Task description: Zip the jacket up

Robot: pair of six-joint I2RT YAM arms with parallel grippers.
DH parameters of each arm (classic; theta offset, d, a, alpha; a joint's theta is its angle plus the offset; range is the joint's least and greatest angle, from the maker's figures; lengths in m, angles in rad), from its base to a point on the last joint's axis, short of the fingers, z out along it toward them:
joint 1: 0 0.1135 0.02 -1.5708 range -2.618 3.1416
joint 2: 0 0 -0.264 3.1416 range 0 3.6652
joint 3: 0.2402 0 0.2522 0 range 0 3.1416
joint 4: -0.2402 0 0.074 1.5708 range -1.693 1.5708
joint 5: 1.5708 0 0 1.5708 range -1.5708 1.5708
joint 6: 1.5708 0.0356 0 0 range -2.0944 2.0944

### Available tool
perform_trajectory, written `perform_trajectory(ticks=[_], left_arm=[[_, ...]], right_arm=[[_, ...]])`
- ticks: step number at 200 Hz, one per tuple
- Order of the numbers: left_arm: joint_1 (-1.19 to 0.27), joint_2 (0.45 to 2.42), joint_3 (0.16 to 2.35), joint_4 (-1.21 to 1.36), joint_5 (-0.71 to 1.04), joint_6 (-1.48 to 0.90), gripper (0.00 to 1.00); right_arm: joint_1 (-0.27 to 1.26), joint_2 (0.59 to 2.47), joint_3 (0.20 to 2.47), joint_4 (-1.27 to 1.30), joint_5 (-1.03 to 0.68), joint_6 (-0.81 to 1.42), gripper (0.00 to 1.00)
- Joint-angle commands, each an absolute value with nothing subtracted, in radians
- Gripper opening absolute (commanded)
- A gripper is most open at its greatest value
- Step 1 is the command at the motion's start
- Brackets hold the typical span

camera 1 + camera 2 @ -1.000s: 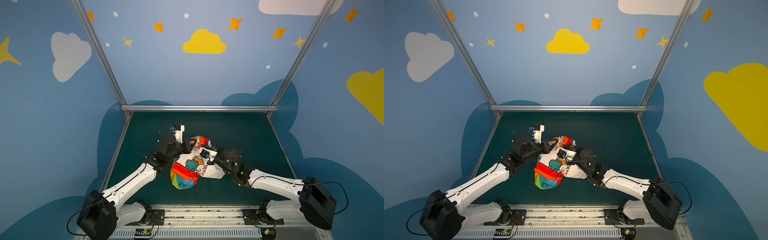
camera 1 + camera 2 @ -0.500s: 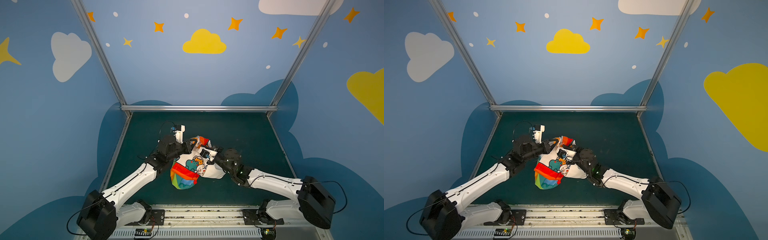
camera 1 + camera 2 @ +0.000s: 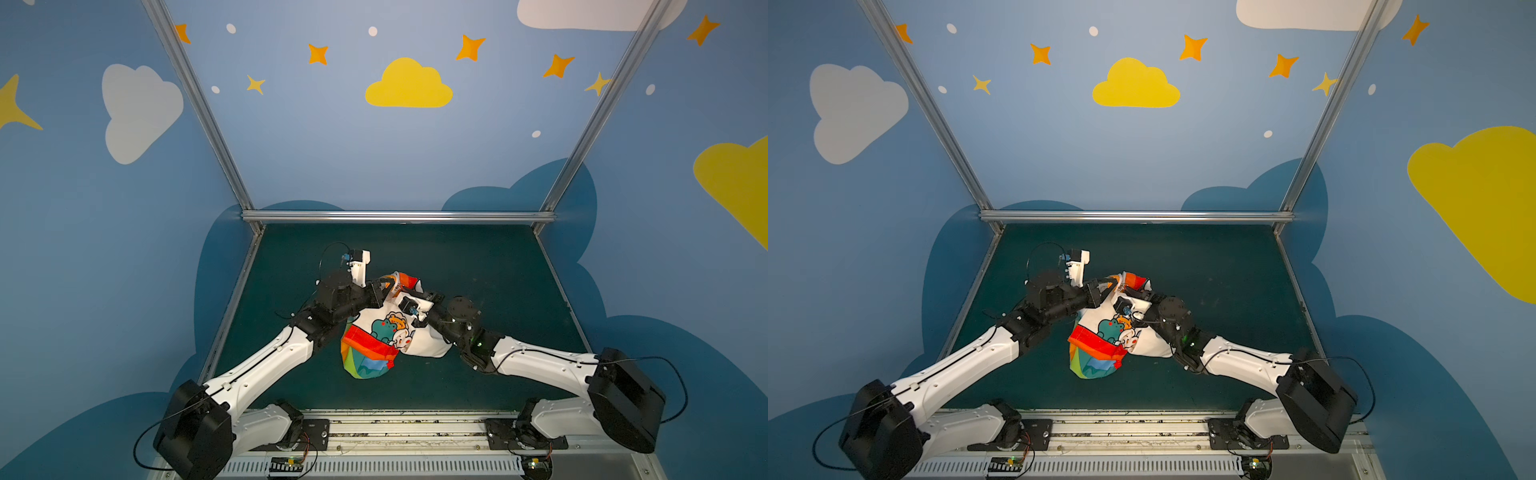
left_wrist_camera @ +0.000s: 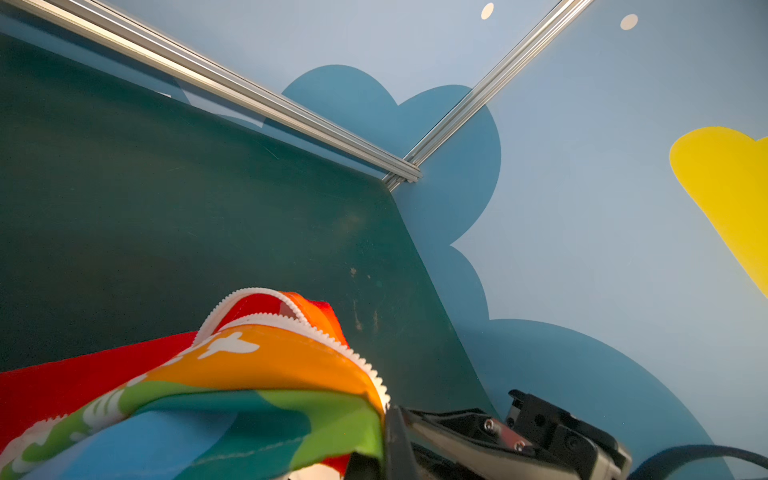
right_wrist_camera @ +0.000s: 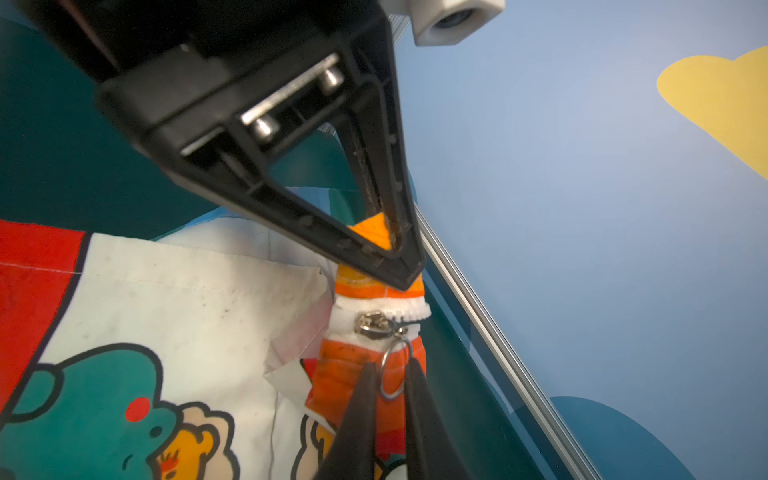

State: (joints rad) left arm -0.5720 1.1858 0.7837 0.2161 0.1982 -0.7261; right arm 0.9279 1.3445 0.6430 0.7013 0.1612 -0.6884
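The jacket (image 3: 374,345) (image 3: 1096,357) hangs bunched between both arms, white cartoon lining facing up and rainbow fabric below. My left gripper (image 3: 384,289) (image 3: 1106,286) (image 5: 405,270) is shut on orange fabric at the jacket's top edge, just above the metal zipper slider (image 5: 372,323). In the left wrist view the white zipper teeth (image 4: 332,345) run along the orange edge to that gripper (image 4: 388,415). My right gripper (image 5: 390,370) (image 3: 405,291) sits right under the slider, jaws a small gap apart. The ring pull (image 5: 392,397) hangs in that gap.
A dark green mat (image 3: 478,270) covers the table. Aluminium frame rails (image 3: 399,216) run along its back and sides, with painted blue walls behind. The arms' base rail (image 3: 395,428) lies along the front edge.
The right arm has shifted slightly toward the jacket's top. The left arm and the jacket have stayed where they were.
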Motion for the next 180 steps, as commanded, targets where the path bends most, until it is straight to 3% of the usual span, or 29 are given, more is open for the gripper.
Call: perform_trajectory(ticks=[1, 32, 94, 180], left_arm=[[-0.575, 1.191, 0.824, 0.214, 0.202, -0.722, 0.03], [-0.576, 1.189, 0.827, 0.210, 0.204, -0.721, 0.03], [-0.577, 1.180, 0.822, 0.192, 0.193, -0.709, 0.03], [-0.577, 1.161, 0.820, 0.135, 0.158, -0.672, 0.03]], right_arm=[[0.922, 1.359, 0.667, 0.746, 0.174, -0.678, 0.18], [0.917, 1.381, 0.667, 0.749, 0.170, -0.672, 0.22], [0.910, 1.380, 0.705, 0.763, 0.159, -0.684, 0.00], [0.895, 1.329, 0.701, 0.715, 0.215, -0.642, 0.00]])
